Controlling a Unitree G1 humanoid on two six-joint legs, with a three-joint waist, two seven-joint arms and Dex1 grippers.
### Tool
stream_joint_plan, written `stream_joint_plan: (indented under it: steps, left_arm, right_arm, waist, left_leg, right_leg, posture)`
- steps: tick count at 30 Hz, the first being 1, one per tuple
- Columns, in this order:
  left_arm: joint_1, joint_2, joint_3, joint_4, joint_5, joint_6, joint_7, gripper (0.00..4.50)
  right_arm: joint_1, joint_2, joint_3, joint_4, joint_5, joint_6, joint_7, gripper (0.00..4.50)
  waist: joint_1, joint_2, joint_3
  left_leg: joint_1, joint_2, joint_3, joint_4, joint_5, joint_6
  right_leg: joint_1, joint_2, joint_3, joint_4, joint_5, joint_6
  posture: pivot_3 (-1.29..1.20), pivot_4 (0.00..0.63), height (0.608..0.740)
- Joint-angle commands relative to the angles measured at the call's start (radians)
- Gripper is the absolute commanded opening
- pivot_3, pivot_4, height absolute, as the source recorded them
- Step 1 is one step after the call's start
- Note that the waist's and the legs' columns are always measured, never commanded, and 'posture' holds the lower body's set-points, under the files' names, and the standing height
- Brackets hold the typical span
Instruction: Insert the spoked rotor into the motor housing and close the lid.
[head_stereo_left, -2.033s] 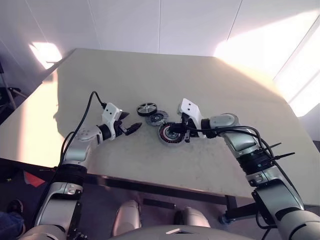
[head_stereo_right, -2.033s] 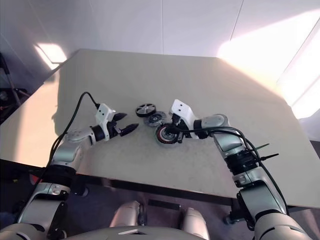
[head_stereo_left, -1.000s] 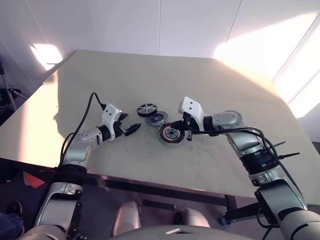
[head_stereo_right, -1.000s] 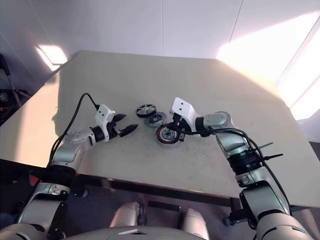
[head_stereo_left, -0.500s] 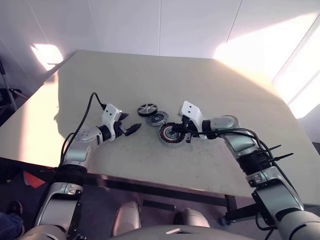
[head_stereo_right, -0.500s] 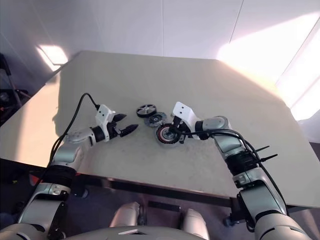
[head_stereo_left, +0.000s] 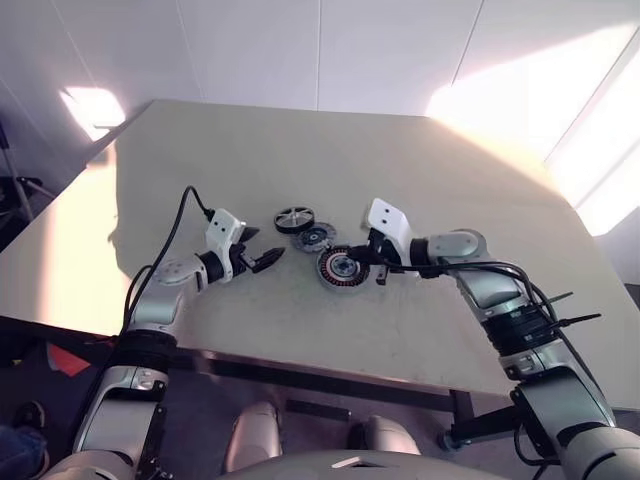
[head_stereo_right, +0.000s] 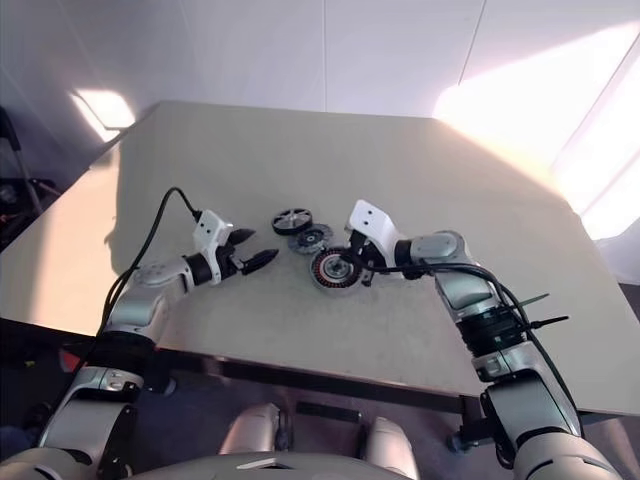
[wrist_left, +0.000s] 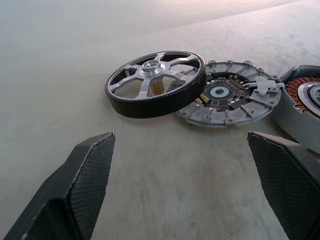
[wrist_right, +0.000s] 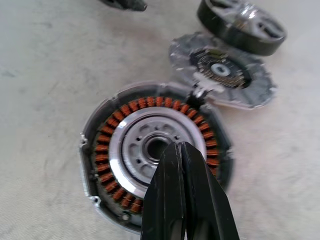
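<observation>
Tabletop, pale and matte, carries all three parts close together near its middle, and the inspection runs from the robot's left to its right. Left pincer hovers just above the surface with its fingers spread wide and empty, aimed at the parts and short of them. Spoked rotor comes next: a black ring with pale spokes and hub, tilted, one edge resting on the lid beside it and the other on the surface. That lid lies flat, its grey rim and dark centre exposed, and its far edge touches or nearly touches the motor housing. Housing sits open, copper windings and silvery centre uncovered, with nothing seated in it. Right pincer is closed on nothing, its tips drawing away to the right of the housing's centre; whether they touch it cannot be told. Judgement: insertion has not begun, and the current step appears to be steadying or positioning the housing. Next move calls for the open left pincer to advance onto the rotor's raised rim, close across it, and lift it clear of the lid.
</observation>
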Motion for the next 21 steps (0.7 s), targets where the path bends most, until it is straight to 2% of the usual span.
stream_joint_plan:
  steps: [1, 10, 13, 16, 21]
  left_arm:
    - [-0.008, 0.009, 0.016, -0.043, -0.005, -0.006, 0.007, 4.5]
    - [-0.025, -0.013, 0.027, -0.021, -0.015, 0.023, 0.044, 4.5]
    - [-0.065, -0.059, 0.068, 0.041, -0.039, 0.113, 0.137, 4.5]
    - [-0.118, -0.126, 0.148, 0.118, -0.122, 0.239, 0.204, 4.5]
    - [-0.184, -0.184, 0.22, 0.188, -0.205, 0.365, 0.23, 4.5]
  right_arm:
    - [0.017, 0.022, 0.035, 0.02, -0.019, -0.006, -0.021, 0.05]
    - [-0.04, -0.003, -0.041, -0.057, 0.022, 0.014, -0.038, 0.05]
    - [-0.065, -0.012, -0.071, -0.097, 0.043, 0.031, -0.044, 0.05]
    - [-0.083, -0.018, -0.098, -0.125, 0.056, 0.044, -0.052, 0.05]
    - [-0.086, -0.025, -0.108, -0.145, 0.065, 0.054, -0.056, 0.05]
  waist:
    - [-0.002, 0.0, 0.0]
    - [-0.001, 0.0, 0.0]
    - [0.0, 0.0, 0.0]
    - [0.0, 0.0, 0.0]
    - [0.002, 0.0, 0.0]
  left_leg:
    - [0.0, 0.0, 0.0, 0.0, 0.0, 0.0]
    - [0.005, 0.0, 0.0, 0.0, 0.0, -0.001]
    - [0.003, 0.0, 0.0, 0.0, 0.0, -0.001]
    - [0.003, 0.0, 0.0, 0.0, 0.0, 0.0]
    - [0.003, -0.001, 0.0, 0.0, 0.0, 0.0]
  right_leg:
    - [0.0, 0.0, 0.0, 0.0, 0.0, 0.0]
    - [0.004, 0.0, 0.001, 0.0, 0.0, 0.0]
    - [0.003, 0.0, 0.001, 0.0, 0.0, 0.0]
    - [0.003, 0.0, 0.001, 0.0, 0.0, 0.0]
    - [0.003, 0.0, 0.0, -0.001, 0.0, 0.0]
  posture:
    - [0.0, 0.0, 0.74]
    - [0.0, 0.0, 0.74]
    - [0.0, 0.0, 0.74]
    - [0.0, 0.0, 0.74]
    - [0.0, 0.0, 0.74]
